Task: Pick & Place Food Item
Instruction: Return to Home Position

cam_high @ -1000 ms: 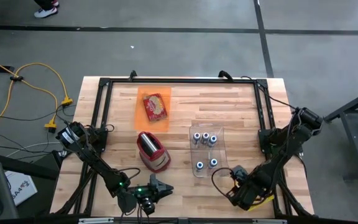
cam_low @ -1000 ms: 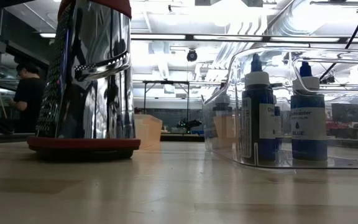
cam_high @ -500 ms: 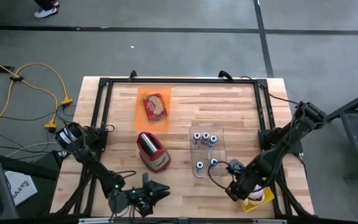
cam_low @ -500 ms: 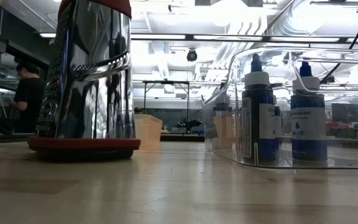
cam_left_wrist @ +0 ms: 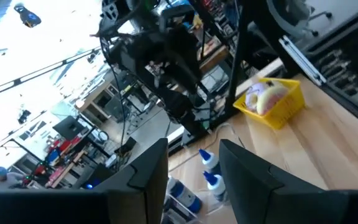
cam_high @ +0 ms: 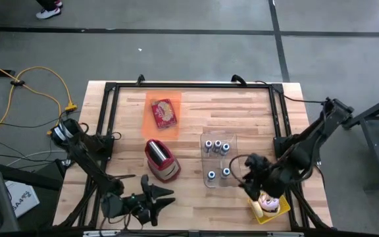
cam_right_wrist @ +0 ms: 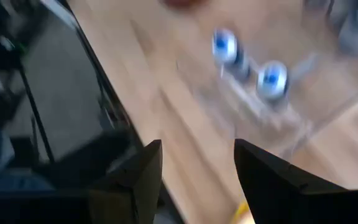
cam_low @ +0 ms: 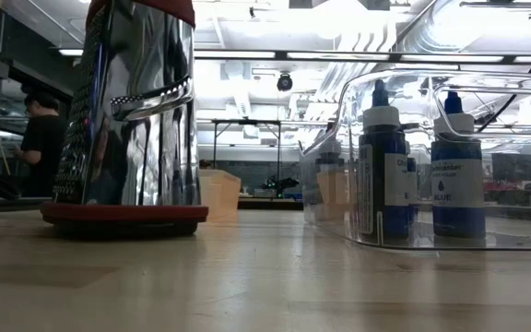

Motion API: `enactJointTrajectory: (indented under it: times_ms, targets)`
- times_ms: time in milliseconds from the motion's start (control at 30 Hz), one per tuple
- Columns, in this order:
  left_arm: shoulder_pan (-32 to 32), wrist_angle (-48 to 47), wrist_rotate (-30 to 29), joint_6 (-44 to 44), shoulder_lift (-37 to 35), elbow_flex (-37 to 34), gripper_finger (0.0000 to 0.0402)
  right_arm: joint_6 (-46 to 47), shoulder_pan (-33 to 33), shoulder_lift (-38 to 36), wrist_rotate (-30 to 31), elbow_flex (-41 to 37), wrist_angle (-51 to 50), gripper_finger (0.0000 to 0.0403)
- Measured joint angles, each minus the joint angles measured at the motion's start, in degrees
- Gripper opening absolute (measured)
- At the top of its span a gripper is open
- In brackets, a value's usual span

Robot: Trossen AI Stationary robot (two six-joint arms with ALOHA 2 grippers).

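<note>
Right claw (cam_right_wrist: 197,146), spread and empty, hangs just beside the yellow bin (cam_high: 276,212) at a right-hand corner of the worktop (cam_high: 196,112), where the donuts (cam_left_wrist: 263,98) lie, delivery apparently complete; left claw (cam_left_wrist: 194,152), likewise spread and empty, waits opposite.

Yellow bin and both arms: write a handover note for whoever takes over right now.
Left gripper: fingers open, empty, at the near edge of the table, in front of the grater.
Right gripper: fingers open, empty, above the table between the clear bottle tray and the yellow bin.
Donuts: in the yellow bin at the near right corner; count unclear.
Done: donuts binned, nothing held.
Left: bring both arms home, keeping the right one clear of the tray.
</note>
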Motion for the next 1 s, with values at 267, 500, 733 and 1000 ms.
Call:
enactJointTrajectory:
  times_ms: [267, 500, 733, 1000]
  targets:
    - [-1.63, -0.38, -7.09, 2.75, -6.47, 0.0, 0.0136, -11.3, 0.31, -5.13, 17.17, 0.0, -2.73, 0.0188]
    - [-2.13, -1.34, -7.4, 1.6, -12.51, 0.0, 0.0136, -11.22, 1.98, -5.57, 34.23, 0.0, -14.86, 0.0188]
    - [-1.28, -1.8, -7.45, 0.62, -13.77, 0.0, 0.0136, -6.17, 1.97, -9.12, 42.91, -7.03, -19.92, 0.0188]
    - [0.54, -1.78, -7.44, -0.79, -13.77, 0.0, 0.0136, -3.74, 1.73, -22.68, 42.79, -20.87, -16.0, 0.0188]
